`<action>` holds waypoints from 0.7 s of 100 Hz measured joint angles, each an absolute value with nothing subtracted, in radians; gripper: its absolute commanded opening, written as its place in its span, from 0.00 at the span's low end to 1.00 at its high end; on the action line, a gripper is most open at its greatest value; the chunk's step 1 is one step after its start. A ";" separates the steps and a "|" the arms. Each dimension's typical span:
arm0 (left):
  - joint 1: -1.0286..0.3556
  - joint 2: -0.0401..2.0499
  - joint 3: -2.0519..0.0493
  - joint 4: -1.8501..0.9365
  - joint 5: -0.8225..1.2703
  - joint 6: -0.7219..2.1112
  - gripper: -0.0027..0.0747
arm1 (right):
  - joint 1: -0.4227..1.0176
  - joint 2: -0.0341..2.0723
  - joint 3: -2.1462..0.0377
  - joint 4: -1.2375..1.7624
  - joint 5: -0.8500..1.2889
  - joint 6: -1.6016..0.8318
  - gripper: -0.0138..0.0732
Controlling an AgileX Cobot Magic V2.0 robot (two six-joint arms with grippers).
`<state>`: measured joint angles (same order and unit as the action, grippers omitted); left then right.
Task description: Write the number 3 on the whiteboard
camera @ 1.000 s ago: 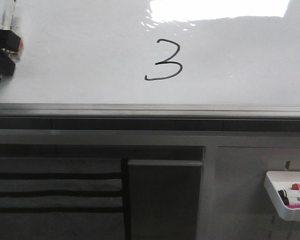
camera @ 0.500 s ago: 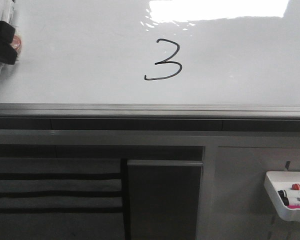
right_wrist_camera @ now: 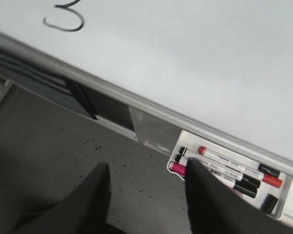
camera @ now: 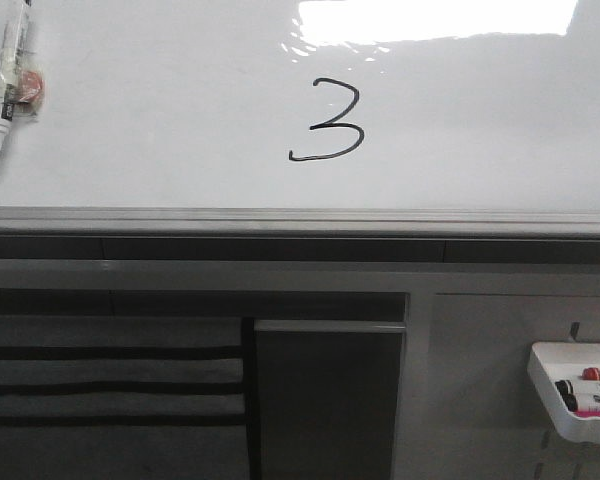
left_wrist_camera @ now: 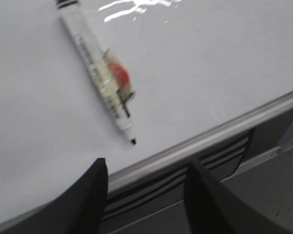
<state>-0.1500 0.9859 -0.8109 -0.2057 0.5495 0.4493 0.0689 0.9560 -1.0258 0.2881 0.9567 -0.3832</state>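
Observation:
A thin black number 3 [camera: 327, 122] is drawn near the middle of the whiteboard [camera: 500, 130]; its lower curve shows in the right wrist view [right_wrist_camera: 64, 22]. A white marker [camera: 8, 78] with a black tip lies on the board at the far left, uncapped, and shows in the left wrist view [left_wrist_camera: 96, 68]. My left gripper [left_wrist_camera: 145, 168] is open and empty, just off the board's near rim [left_wrist_camera: 219, 134], apart from the marker. My right gripper [right_wrist_camera: 147, 169] is open and empty over the grey floor. Neither gripper shows in the front view.
A small white tray [camera: 572, 392] of red, pink and black markers hangs at the lower right, also in the right wrist view [right_wrist_camera: 224, 168], beside my right finger. Grey cabinet fronts [camera: 330, 400] and striped slats [camera: 110, 385] lie below the board's rim.
My left gripper, shut on the marker at the far left a second ago, has let go and pulled out of the front view. The marker stays on the board.

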 measured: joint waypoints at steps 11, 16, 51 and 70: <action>-0.148 0.867 -0.780 -0.080 0.542 0.268 0.47 | 0.025 0.881 -0.951 0.286 0.859 -0.312 0.39; -0.146 0.812 -0.747 -0.060 0.505 0.234 0.47 | 0.014 0.838 -0.901 0.286 0.803 -0.302 0.35; -0.146 0.565 -0.475 -0.111 0.212 0.194 0.01 | 0.005 0.549 -0.573 0.285 0.469 -0.289 0.08; -0.146 0.562 -0.442 -0.150 0.165 0.192 0.01 | 0.005 0.509 -0.501 0.285 0.344 -0.289 0.08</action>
<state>-0.1463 0.5623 -0.4420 -0.1499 0.1645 0.1917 0.0052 0.5086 -0.5008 0.2846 0.3436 -0.2893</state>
